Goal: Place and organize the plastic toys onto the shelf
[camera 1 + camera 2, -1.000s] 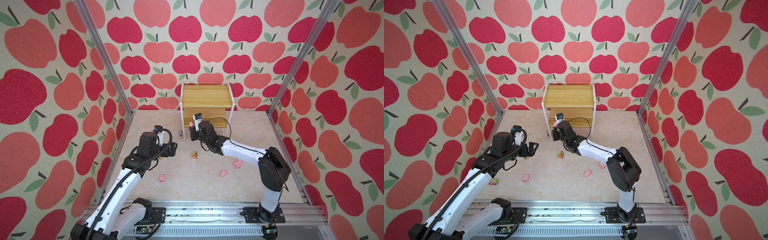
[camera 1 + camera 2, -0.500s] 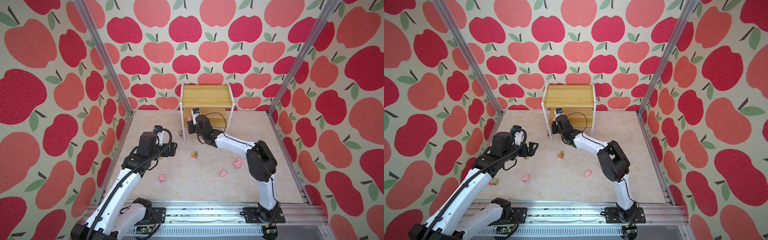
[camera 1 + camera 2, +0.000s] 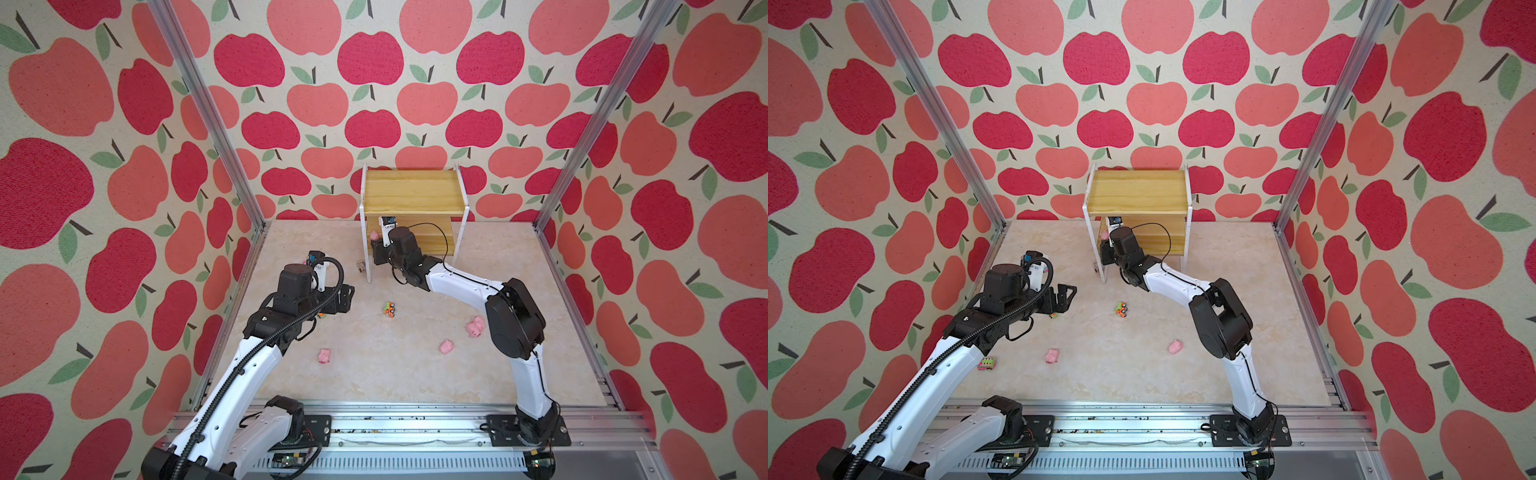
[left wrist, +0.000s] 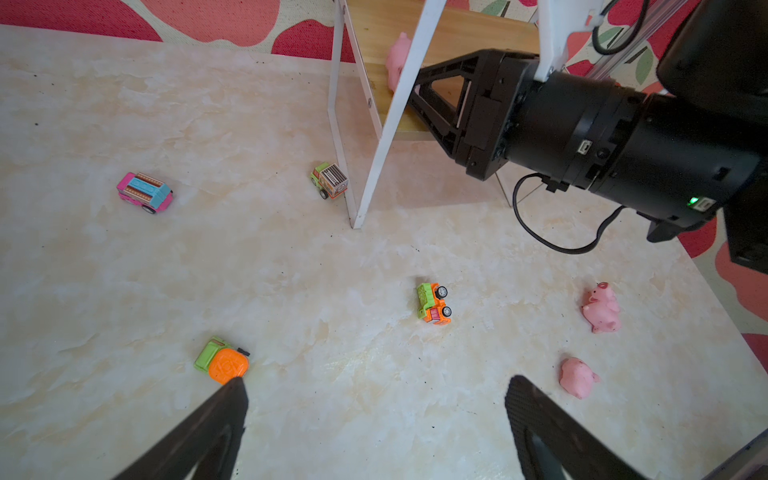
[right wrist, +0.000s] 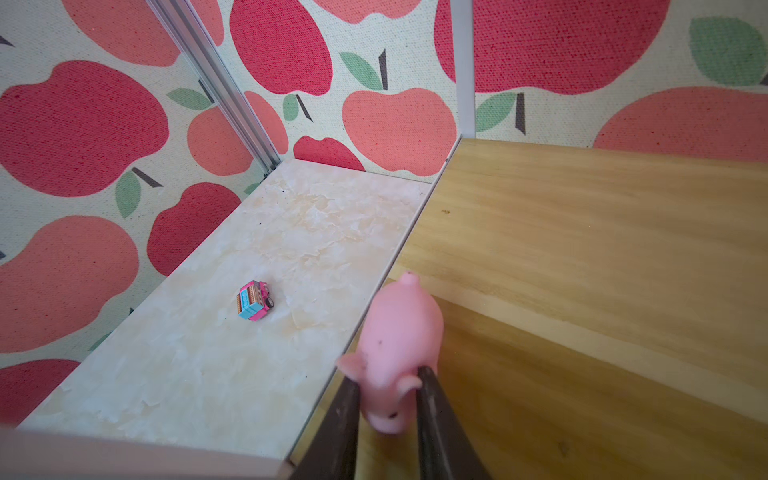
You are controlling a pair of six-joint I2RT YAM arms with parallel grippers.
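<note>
At the outer edge of the shelf's lower board, the right gripper pinches a pink pig by its head, the body lying on the wood right beside the drop. Setting it down well likely means easing it further inboard before parting the jaws slowly. The left gripper hangs spread wide above the surface.

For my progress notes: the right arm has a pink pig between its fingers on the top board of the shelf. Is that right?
Not quite. The pink pig is between the right fingers, but on the lower board of the shelf, not the top board. The right wrist view shows it, and in both top views the top board has nothing on it.
</note>
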